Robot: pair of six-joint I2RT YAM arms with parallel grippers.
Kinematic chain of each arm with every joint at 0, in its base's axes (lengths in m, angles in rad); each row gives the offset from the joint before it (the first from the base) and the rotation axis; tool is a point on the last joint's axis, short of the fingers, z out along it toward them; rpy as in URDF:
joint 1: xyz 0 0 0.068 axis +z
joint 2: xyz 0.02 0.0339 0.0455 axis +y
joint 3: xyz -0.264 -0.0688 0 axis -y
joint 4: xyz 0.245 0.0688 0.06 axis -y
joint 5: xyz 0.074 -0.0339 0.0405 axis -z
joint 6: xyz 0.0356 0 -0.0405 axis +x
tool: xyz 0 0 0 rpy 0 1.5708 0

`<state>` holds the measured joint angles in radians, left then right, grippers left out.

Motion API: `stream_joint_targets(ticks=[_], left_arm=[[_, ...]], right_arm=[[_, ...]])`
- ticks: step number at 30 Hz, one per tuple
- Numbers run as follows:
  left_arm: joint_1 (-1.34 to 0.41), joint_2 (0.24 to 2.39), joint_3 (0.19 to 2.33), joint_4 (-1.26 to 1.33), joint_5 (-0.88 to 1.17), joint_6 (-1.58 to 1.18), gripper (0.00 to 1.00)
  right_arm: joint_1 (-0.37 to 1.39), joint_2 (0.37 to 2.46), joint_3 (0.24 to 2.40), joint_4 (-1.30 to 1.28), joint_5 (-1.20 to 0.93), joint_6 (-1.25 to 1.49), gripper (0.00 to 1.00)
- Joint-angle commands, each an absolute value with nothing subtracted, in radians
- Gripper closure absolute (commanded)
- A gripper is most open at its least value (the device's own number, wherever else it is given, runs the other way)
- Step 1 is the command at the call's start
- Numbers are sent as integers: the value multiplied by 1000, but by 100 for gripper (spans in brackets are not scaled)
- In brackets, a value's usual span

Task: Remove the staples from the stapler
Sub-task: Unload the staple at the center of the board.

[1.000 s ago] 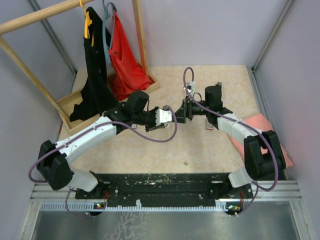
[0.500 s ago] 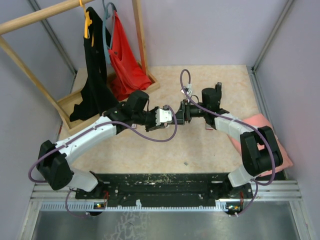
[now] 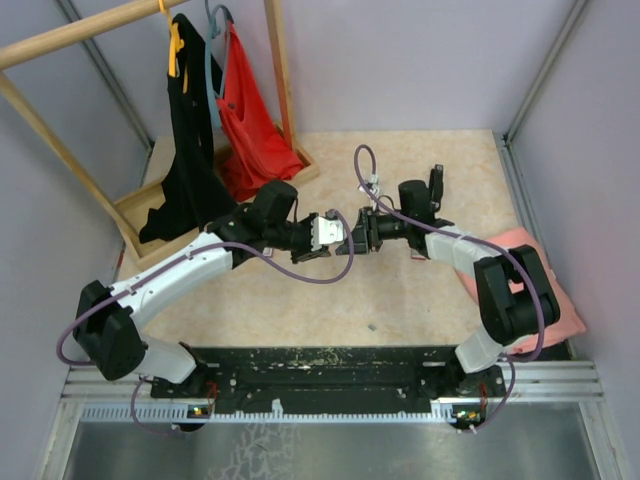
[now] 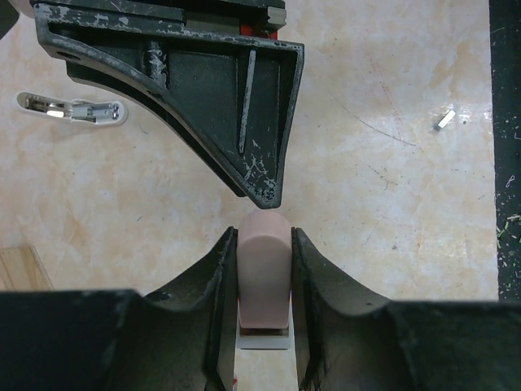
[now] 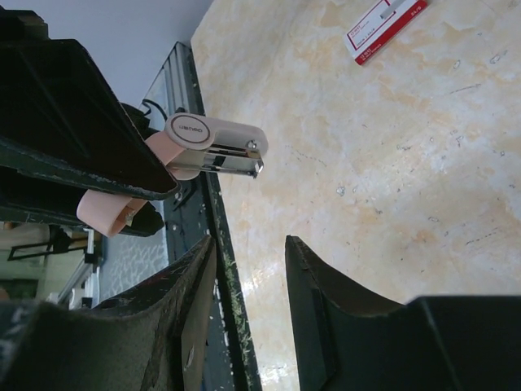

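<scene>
Top view: both arms meet nose to nose above the middle of the counter (image 3: 300, 310), left pincer (image 3: 330, 236) and right pincer (image 3: 357, 236) tip to tip. Whatever sits between them is too small to read from up here.

Left wrist view: there it is! The left pincer is clamped tight on the stapler (image 4: 264, 259), a small pink-and-white one rather than black. Its long axis runs straight out along the fingers (image 4: 218, 277). Dead ahead of its rounded end hangs one dark tip of the right pincer. It's very close, but I can't tell whether it touches. Further ahead and off to the right, a silvery sliver (image 4: 444, 120) lies on the counter, too small to say whether it's staples.

Right wrist view: the right pincer's jaws stand partway apart with nothing between them. The stapler sits ahead of them and a touch left, lying crosswise to their reach, its silvery magazine (image 5: 236, 160) facing the gap. With the left arm holding, the right is the free one, and I'd say its move hinges on lining up with that magazine end.
</scene>
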<state>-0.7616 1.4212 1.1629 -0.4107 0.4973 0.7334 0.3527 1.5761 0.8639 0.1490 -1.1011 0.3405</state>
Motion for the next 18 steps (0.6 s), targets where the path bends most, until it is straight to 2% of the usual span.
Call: stream_joint_targets(ticks=[1, 8, 13, 18], left_arm=[[-759, 1402, 1187, -390, 526, 728, 100], [-756, 1405, 1182, -382, 533, 721, 100], [-729, 1404, 1197, -382, 589, 674, 100], [-666, 1402, 1201, -359, 729, 603, 100]], right_arm=[[364, 1569, 906, 163, -1124, 317, 60], [363, 1565, 904, 152, -1129, 273, 52], [364, 1535, 865, 192, -1159, 139, 37], [364, 1498, 816, 242, -1162, 64, 27]])
